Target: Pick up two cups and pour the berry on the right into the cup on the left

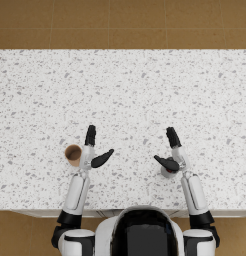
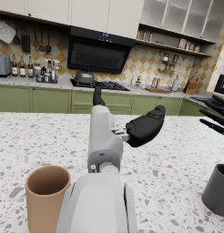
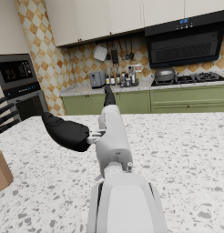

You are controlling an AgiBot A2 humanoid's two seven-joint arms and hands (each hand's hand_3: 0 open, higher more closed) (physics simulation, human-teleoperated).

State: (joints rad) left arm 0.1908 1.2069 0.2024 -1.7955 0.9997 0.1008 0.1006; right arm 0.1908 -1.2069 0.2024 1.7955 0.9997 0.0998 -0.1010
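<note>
Left hand (image 1: pixel 93 150): fingers spreading wide, holding nothing; brown cup (image 1: pixel 73 154) standing at its 9 o'clock, just beside the wrist. Right hand (image 1: pixel 171 151): likewise splayed and empty, hovering over the dark cup (image 1: pixel 167 172) (mostly hidden, contact unclear). Both cups sitting upright on the speckled counter (image 1: pixel 130 90).

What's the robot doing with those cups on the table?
Nothing is picked up yet. The robot has both arms stretched over the speckled counter. Its left hand is open right beside the brown cup, and its right hand is open next to the dark grey cup, which is mostly hidden under the arm from above. Both cups stand upright on the counter. The pictures do not show a berry in either cup.
</note>
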